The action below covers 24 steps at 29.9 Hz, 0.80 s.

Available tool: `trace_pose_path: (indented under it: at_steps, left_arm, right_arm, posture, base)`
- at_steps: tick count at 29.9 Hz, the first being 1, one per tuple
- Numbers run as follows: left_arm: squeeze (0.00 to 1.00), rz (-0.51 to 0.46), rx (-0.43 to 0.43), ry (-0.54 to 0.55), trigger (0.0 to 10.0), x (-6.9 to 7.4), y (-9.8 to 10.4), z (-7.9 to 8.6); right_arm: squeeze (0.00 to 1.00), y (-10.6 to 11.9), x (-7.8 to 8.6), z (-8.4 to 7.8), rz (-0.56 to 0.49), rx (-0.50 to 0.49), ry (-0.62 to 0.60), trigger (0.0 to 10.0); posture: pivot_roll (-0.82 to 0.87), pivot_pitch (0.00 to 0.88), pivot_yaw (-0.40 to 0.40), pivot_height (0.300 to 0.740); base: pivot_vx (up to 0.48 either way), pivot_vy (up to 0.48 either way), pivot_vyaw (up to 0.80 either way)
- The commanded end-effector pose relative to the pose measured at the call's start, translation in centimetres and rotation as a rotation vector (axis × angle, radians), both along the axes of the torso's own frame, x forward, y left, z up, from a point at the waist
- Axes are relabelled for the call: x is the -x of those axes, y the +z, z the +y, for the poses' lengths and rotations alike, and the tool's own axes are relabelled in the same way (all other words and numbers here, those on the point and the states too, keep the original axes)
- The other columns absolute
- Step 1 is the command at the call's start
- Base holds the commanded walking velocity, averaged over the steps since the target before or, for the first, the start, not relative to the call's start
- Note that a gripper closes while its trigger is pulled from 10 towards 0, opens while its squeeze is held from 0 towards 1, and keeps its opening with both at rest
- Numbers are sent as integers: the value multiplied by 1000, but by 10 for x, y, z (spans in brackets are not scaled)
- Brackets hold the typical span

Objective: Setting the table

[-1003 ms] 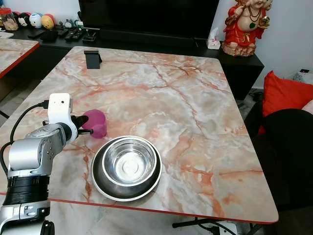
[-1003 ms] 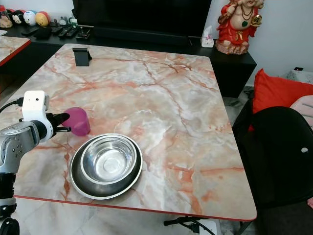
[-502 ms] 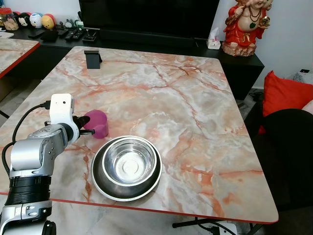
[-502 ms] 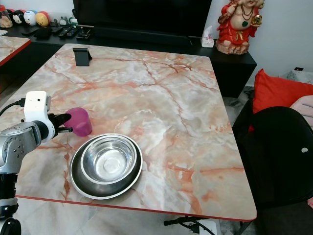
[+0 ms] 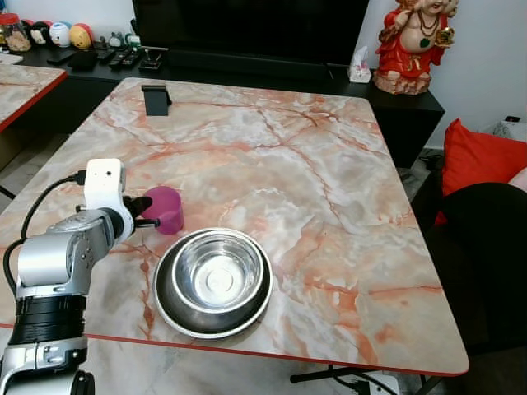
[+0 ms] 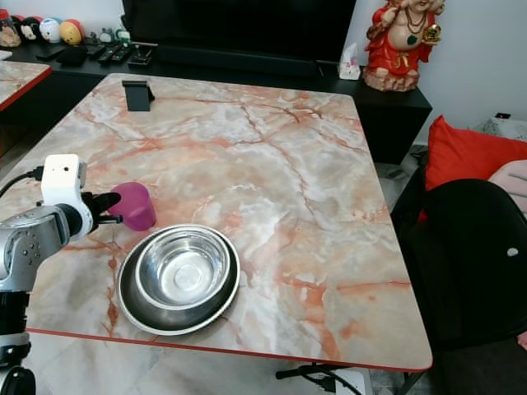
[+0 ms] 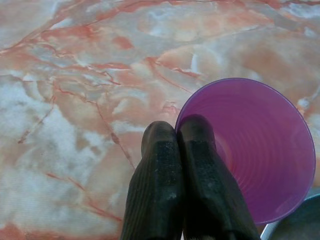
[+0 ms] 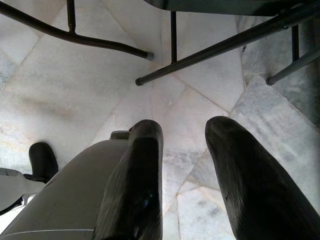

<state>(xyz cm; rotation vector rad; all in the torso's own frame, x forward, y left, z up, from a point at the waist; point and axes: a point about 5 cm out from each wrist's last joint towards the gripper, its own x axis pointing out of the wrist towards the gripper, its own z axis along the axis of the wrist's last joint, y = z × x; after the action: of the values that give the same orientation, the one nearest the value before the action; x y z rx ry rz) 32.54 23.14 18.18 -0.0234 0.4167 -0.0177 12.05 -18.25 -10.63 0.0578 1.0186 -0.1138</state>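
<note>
A purple plastic cup (image 5: 166, 208) stands upright on the marble table (image 5: 329, 173), near its left edge. My left gripper (image 5: 142, 212) is shut on the cup's near rim. In the left wrist view the two black fingertips (image 7: 160, 145) press together at the cup (image 7: 255, 150) edge. Just right of the cup, a steel bowl (image 5: 218, 270) sits inside a wider steel plate (image 5: 169, 306) near the front edge. My right gripper (image 8: 182, 135) hangs open over the tiled floor beside chair legs, holding nothing.
A black phone stand (image 5: 156, 99) stands at the table's far left corner. Behind the table a dark console carries remotes (image 5: 123, 58) and a red statue (image 5: 412, 41). A black chair (image 5: 486, 255) and a red cushion (image 5: 478, 156) lie to the right.
My left gripper and the purple cup have shifted slightly to the right, towards the bowl. The bowl and plate have stayed put.
</note>
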Motion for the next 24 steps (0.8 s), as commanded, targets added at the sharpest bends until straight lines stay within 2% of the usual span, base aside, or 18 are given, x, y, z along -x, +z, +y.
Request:
trace_pose_path:
  at_steps: [1, 5, 6, 7, 8, 15, 20, 24]
  left_arm:
    - [1000, -8, -3, 4, 10000, -1, 2, -1]
    - [988, -8, -2, 3, 10000, -1, 3, -2]
    - [937, -8, -2, 4, 10000, -1, 3, -2]
    - [784, -10, -1, 5, 10000, -1, 3, -2]
    - [0, -16, 4, 8, 10000, -1, 3, -2]
    - [0, -42, 7, 12, 10000, -2, 6, -4]
    - [0, -122, 3, -7, 10000, -6, 17, -7]
    - [0, -140, 0, -21, 10000, -6, 19, -10]
  right_arm:
    - [0, 0, 2, -2, 9, 3, -1, 10000]
    - [0, 0, 2, -2, 9, 3, -2, 10000]
    - [0, -1, 2, -2, 9, 3, -2, 10000]
    - [0, -1, 2, -2, 9, 3, -2, 10000]
    - [0, -1, 2, -2, 9, 2, -1, 10000]
    - [0, -1, 2, -1, 9, 1, -2, 10000]
    - [0, -1, 2, -1, 9, 1, -1, 10000]
    - [0, 0, 2, -1, 9, 1, -1, 10000]
  posture:
    - [28, 0, -67, 740]
    - [27, 0, -66, 740]
    - [27, 0, -66, 740]
    - [29, 0, -67, 740]
    - [29, 0, -67, 740]
    - [28, 0, -68, 740]
    - [28, 0, -67, 740]
    - [29, 0, -68, 740]
  base:
    - [0, 0, 0]
    - [0, 0, 0]
    - [0, 0, 0]
    - [0, 0, 0]
    - [0, 0, 0]
    - [0, 0, 0]
    - [0, 0, 0]
    - [0, 0, 0]
